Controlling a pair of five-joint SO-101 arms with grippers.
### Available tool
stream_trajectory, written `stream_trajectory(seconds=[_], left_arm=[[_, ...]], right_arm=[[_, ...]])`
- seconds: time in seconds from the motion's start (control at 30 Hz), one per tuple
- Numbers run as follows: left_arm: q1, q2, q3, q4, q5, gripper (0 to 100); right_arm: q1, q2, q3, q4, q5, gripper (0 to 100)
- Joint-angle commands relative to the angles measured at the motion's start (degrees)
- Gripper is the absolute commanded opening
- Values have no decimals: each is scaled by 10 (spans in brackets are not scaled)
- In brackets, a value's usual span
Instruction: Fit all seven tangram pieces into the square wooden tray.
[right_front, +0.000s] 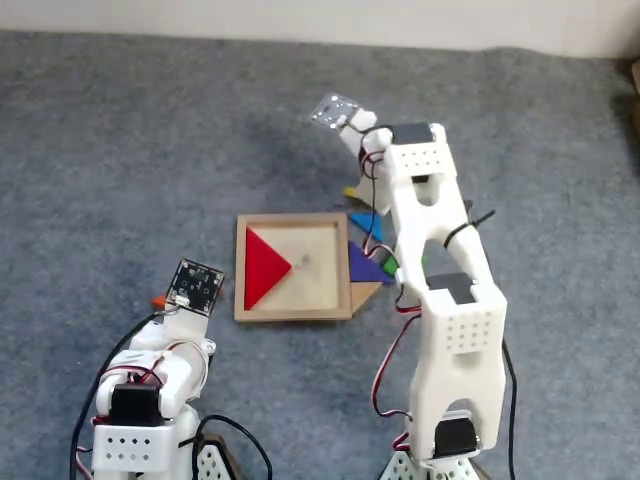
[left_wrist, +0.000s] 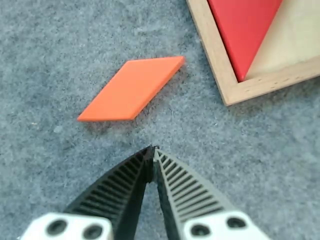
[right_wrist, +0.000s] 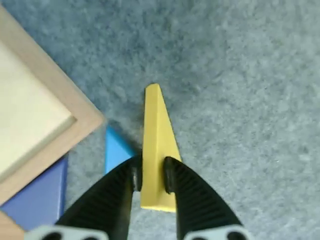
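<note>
Clamps the right pincer (right_wrist: 149, 175) on the yellow triangle (right_wrist: 156, 132), possibly lifted, beside the tray (right_wrist: 50, 77); holds the left pincer (left_wrist: 151, 151) together near the orange parallelogram (left_wrist: 131, 88).

Right arm of white printed plastic (right_front: 455, 330): blocky shells, two housings pierced with grids of small holes, black servo motors in the joints, and red, black and white cables looped alongside.
Left arm of white printed plastic (right_front: 150, 400): matching shells and black servos, with black cable at the base.
Dark square wrist board (right_front: 196, 285); pale square wrist board (right_front: 335, 110).
Left claw (left_wrist: 152, 150): black ribbed fingers on white mounts with dark screw holes.
Right claw (right_wrist: 150, 172): the same.
</note>
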Motion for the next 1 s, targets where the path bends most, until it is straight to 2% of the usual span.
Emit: stream_trajectory(seconds=[0.0,0.2,0.33,0.7,0.97], left_arm=[[8,-28,14,2,4,25],[8,-28,14,2,4,25],[8,-28,14,2,4,25],[8,-28,14,2,4,25],[8,-28,14,2,4,25]], right_arm=[[13,-6,-15,-29,8,7],[16,-3,-13,-60,11,7],[24,0,-17,-56,95,7],[-15,-104,-14,36,98,6],[-78,-184,-13,92,93,6]])
